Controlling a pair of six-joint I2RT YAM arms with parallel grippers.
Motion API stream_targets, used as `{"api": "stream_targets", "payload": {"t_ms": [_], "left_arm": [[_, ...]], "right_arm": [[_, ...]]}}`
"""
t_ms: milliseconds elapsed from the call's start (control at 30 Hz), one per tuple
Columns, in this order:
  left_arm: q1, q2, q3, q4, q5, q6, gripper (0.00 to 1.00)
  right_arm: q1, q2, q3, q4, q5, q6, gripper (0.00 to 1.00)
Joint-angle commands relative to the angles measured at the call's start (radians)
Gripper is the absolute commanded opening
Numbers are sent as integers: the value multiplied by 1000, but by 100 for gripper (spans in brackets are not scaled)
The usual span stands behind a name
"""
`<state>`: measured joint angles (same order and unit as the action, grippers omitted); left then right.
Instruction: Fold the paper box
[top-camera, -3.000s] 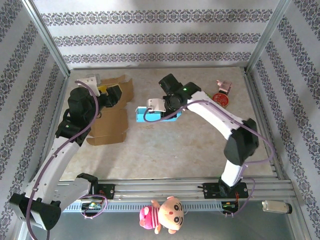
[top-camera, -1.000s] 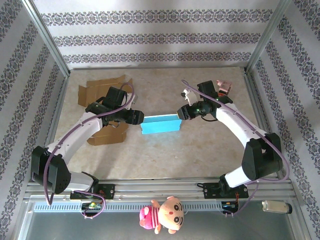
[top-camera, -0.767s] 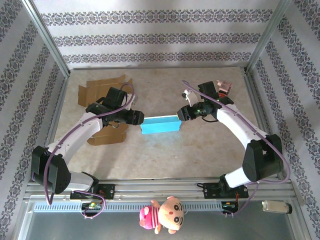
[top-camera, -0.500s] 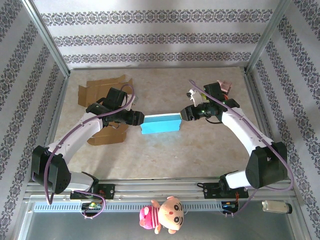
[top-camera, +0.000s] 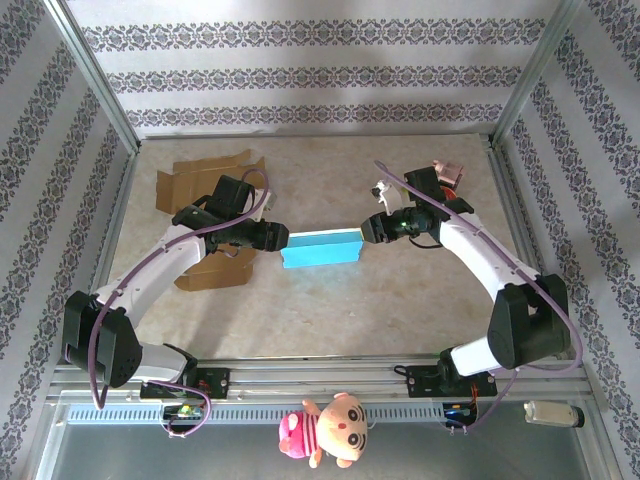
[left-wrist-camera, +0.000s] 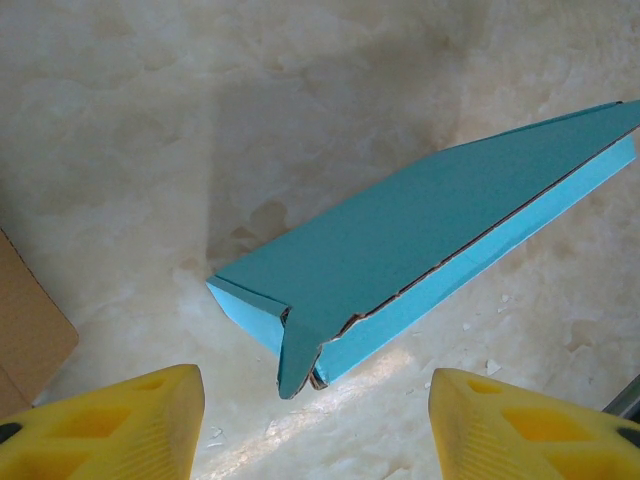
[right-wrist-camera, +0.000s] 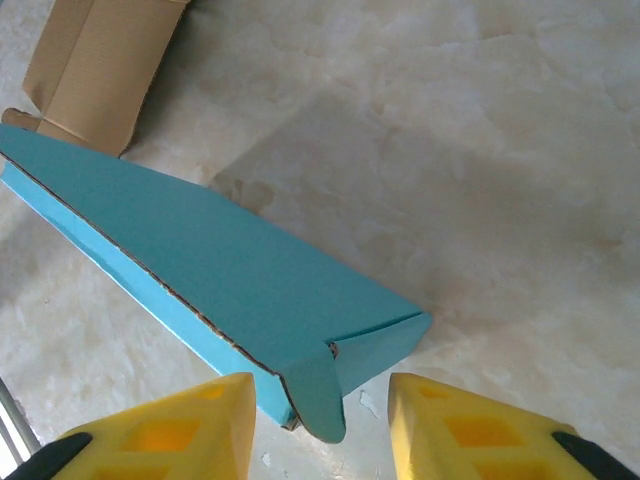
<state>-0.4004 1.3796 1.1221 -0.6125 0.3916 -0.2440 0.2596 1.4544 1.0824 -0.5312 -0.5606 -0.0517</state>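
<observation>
Teal paper box (top-camera: 320, 248) is lying flat at mid-table, its long side running left to right. It is folded into a low closed shape, with a small flap sticking out at each end. The left gripper (left-wrist-camera: 315, 432) is hovering at the box's left end. Its 2 yellow fingers (left-wrist-camera: 130, 425) are standing well apart, and in the left wrist view the corner flap is pointing toward the gap without touching either one. The right gripper (right-wrist-camera: 320, 430) is sitting at the opposite end in mirror fashion. Its fingers (right-wrist-camera: 480, 425) are also standing apart, with the end flap poking between them and bare table showing on both sides of it. Neither gripper is clamping anything. In the top view both arms are reaching inward from the near edge, tips facing each other across the box. Brown cardboard (top-camera: 205, 178) is lying in flat pieces behind and left of the left arm — 1 piece partly under the arm, all apart from the teal box. A small pink and red object (top-camera: 447, 175) is resting near the far right corner of the table (top-camera: 330, 320), too small to identify. A plush doll (top-camera: 325, 428) is lying on the rail at the near edge, between the 2 arm bases.
</observation>
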Motion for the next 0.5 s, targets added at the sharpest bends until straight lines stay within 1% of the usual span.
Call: {"api": "stream_targets", "payload": {"t_ms": [0,167,233,333,467], "left_arm": [[-9,5,-9,22,-7,-13,61],[-9,12,-8,20,-10,-14,61],[-9,12,-8,22,-10,-14,61],[-9,15,-7,17,-11,-11,61],[-10,17,-8,11,-19,-9,61]], "right_arm": [[15,19,31,17,1,-6,35],[23,43,35,16,-12,-12,22],[26,50,35,18,-16,-10,20],[30,54,37,20,-9,-7,21],[31,52,47,19,20,-7,31]]}}
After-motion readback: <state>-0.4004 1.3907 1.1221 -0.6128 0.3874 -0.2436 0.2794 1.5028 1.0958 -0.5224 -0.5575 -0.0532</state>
